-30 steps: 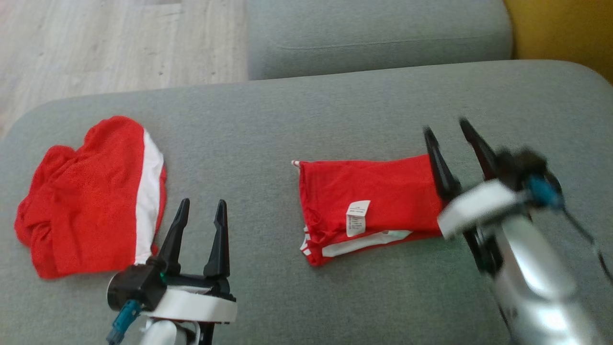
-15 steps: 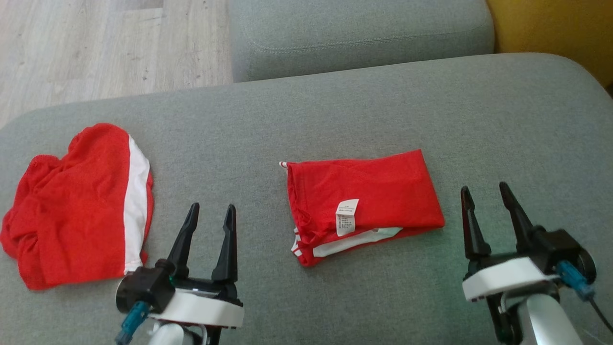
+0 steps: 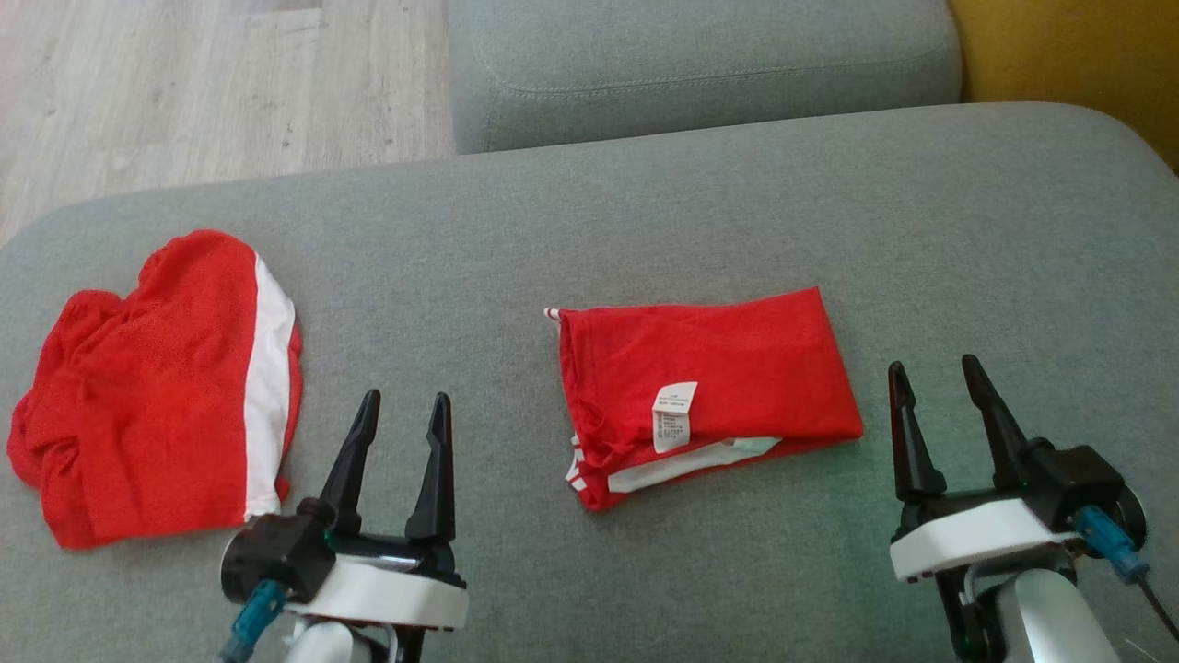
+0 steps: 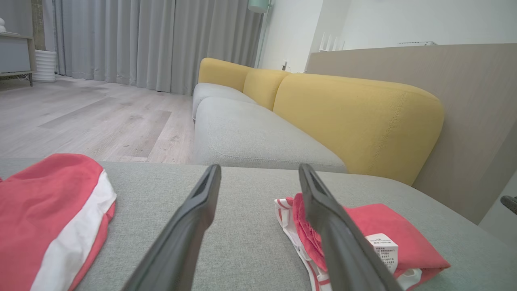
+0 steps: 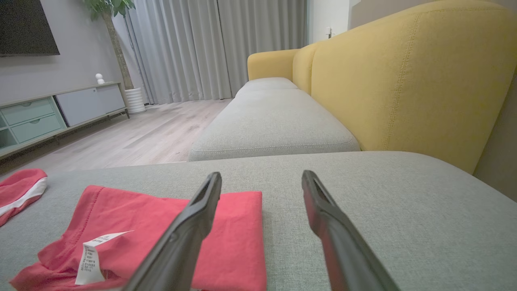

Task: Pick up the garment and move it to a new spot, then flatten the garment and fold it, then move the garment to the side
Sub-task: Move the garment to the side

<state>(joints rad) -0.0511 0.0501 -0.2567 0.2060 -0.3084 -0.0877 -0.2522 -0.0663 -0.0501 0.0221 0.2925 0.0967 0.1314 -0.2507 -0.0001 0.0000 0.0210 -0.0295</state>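
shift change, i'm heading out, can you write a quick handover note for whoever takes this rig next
Tools: left tool open and empty, low in front between the two garments. The right tool is open and empty, just off the folded one's right end, not touching it.
Things: folded red garment mid grey cushion, label facing up. The red-and-white garment lies loose at far left.
Done: the middle piece looks folded.
Left: probably moving it to the side. The loose one may need the whole routine.

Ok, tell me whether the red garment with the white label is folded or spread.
Folded: the red garment lies as a compact rectangle on the grey cushion, layered edges stacked at its left end.
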